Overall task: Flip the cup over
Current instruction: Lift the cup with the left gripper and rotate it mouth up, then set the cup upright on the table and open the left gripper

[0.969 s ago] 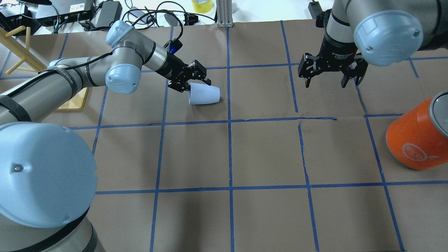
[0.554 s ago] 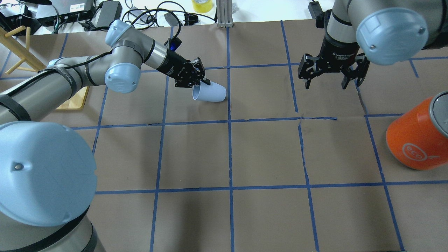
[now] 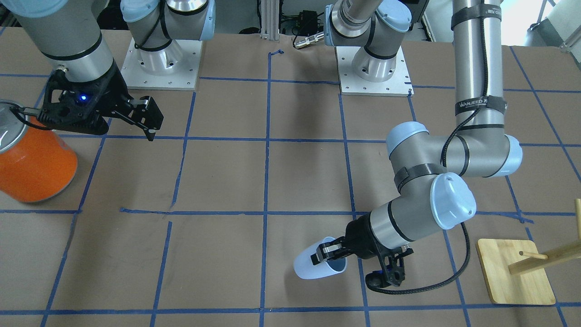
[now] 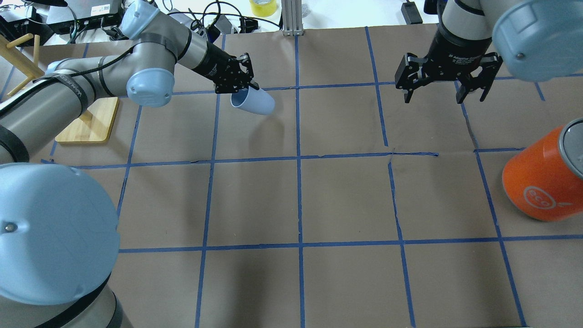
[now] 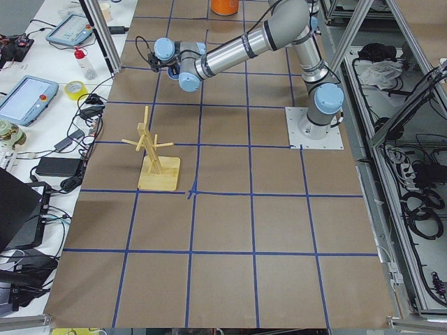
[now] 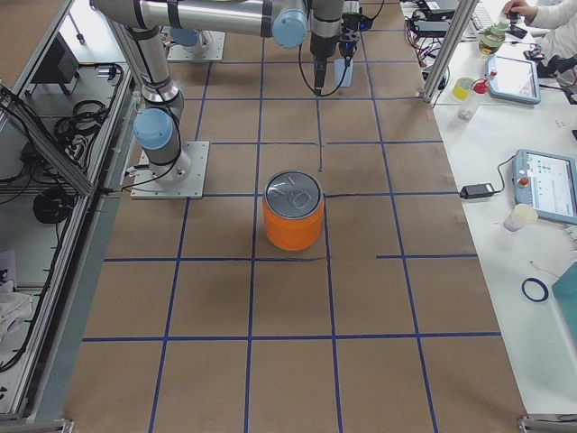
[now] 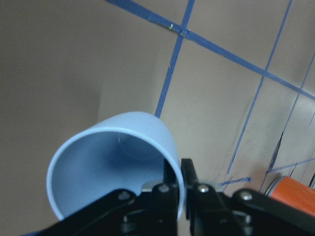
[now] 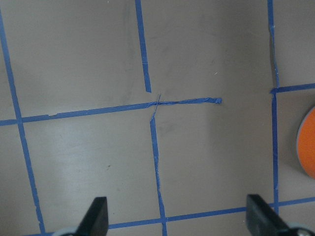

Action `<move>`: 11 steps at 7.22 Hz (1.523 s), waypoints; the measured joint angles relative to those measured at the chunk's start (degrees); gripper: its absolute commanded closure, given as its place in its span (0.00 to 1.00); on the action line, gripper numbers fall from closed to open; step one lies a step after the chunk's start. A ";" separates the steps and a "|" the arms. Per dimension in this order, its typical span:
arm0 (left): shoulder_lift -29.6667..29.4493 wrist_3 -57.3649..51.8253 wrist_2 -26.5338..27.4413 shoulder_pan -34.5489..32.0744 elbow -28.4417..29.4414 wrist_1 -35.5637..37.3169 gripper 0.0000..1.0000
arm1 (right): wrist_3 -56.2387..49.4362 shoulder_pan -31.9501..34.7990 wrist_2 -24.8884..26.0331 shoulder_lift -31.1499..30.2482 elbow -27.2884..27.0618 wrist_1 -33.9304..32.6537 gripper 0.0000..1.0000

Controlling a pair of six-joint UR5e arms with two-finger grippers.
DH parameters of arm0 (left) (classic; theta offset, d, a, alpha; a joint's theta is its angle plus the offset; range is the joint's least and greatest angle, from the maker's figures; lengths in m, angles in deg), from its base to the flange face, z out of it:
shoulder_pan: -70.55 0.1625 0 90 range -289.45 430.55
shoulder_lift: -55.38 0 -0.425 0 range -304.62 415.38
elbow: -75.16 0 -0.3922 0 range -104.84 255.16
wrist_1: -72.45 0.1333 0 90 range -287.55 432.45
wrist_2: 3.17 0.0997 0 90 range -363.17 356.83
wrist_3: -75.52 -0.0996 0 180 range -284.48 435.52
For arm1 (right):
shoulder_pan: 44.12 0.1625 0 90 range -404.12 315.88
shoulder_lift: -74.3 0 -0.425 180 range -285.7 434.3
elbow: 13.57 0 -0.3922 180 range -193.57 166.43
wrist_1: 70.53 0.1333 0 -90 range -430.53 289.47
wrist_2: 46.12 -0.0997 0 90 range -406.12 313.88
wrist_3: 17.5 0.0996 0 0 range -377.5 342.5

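Note:
The cup (image 4: 254, 103) is a small pale blue-white tumbler. My left gripper (image 4: 242, 90) is shut on its rim, one finger inside and one outside. It holds the cup off the table, tilted, with the mouth toward the arm and the base pointing down and away. The front-facing view shows the cup (image 3: 315, 266) in the left gripper (image 3: 327, 257). The left wrist view looks into the cup's light blue inside (image 7: 110, 167), with the left gripper (image 7: 179, 194) pinching the rim. My right gripper (image 4: 445, 96) is open and empty, above the table at the far right (image 3: 84, 125) (image 8: 179, 219).
A large orange can (image 4: 542, 177) with a silver top (image 3: 32, 168) stands at the right edge, close to the right gripper. A wooden peg stand on a board (image 4: 86, 125) is at the far left. Cables and boxes lie beyond the table's far edge.
My left gripper has lifted the cup off the table and carried it back and to the left, tipping its mouth up. My right gripper has shifted slightly back and right.

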 measured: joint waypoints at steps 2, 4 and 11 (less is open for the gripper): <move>1.22 -5.88 18.21 0.19 2.47 -1.25 1.00 | -0.04 0.00 -0.21 -1.52 -0.13 -0.01 0.87; 2.22 -20.57 34.22 0.21 2.26 -4.14 1.00 | 0.14 0.02 -0.14 -1.78 -0.28 0.51 0.05; 2.81 -27.88 39.72 0.38 -3.48 -1.41 0.00 | 0.34 -0.16 0.85 -1.65 -0.84 -0.86 0.00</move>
